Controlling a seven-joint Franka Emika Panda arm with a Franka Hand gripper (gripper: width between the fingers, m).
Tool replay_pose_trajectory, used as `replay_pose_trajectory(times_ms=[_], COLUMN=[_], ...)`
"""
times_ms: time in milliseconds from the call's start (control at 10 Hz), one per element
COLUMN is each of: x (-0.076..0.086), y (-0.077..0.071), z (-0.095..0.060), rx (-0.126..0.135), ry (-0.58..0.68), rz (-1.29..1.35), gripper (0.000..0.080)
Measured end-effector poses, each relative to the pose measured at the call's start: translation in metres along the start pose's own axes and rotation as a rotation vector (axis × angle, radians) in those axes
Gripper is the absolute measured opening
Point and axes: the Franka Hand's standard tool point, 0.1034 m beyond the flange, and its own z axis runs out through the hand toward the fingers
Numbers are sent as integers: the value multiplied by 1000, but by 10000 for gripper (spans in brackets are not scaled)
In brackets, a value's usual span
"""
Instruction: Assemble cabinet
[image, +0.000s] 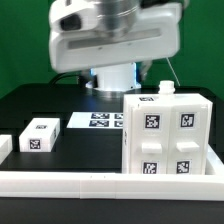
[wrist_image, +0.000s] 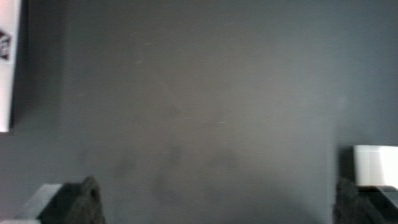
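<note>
The cabinet (image: 168, 135) is a large white box with black-and-white tags, standing at the exterior view's right near the front rail. A small white tagged block (image: 40, 134) lies at the exterior view's left. A white piece (image: 3, 147) shows at the far left edge. My gripper (wrist_image: 217, 202) is high above the table, behind the cabinet; its fingers (wrist_image: 71, 200) stand wide apart with only bare black table between them. It is open and holds nothing. A white edge (wrist_image: 375, 164) shows beside one finger.
The marker board (image: 100, 120) lies flat on the black table behind the cabinet. A long low white rail (image: 90, 183) runs along the front. The robot's white body (image: 110, 45) hangs over the back of the table. A white strip (wrist_image: 6, 70) shows at the wrist view's edge.
</note>
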Motion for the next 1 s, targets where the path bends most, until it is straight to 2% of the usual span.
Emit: replay_pose_trajectory(times_ms=[100,200,600,700,800,900,1000], x=[3,6,7,6,-4,-20,-28], y=[11,16,14,23,47,78,99], z=[7,7,8,11,20,26,34], rx=[-6,-9,-9,-14,-25,-44,-72], ry=[21,35,34,52,87,142,196], rz=[-1,-11,-13,-12,29,86,57], gripper=[649,649,649,649,649,649,649])
